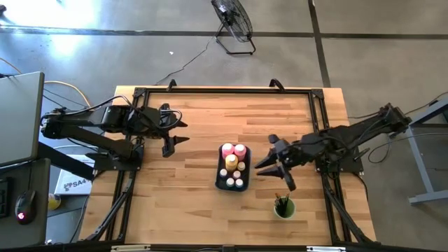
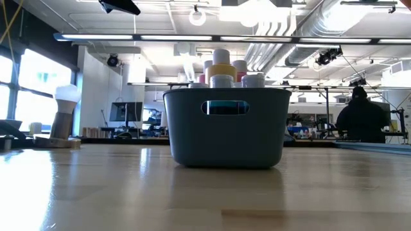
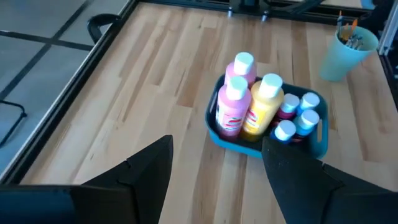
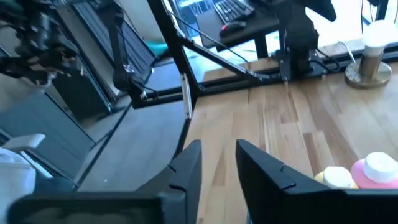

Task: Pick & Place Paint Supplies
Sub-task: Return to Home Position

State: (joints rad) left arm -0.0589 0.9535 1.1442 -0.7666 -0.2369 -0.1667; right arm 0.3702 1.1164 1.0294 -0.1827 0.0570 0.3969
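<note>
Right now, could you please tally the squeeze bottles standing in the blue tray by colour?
Pink squeeze bottles: 2
Yellow squeeze bottle: 1
Total: 3

Counter: pale wood planks, with a black frame along its edges.
Tray: blue-grey and rectangular, near the counter's middle, with a slot handle in its end wall.
Cup: round and green, upright, near the tray but apart from it.
Fan: black, on the grey floor beyond the counter.
Mouse: dark, red-lit, on a desk left of the counter.
Person: dark-clad, far back in the room.
</note>
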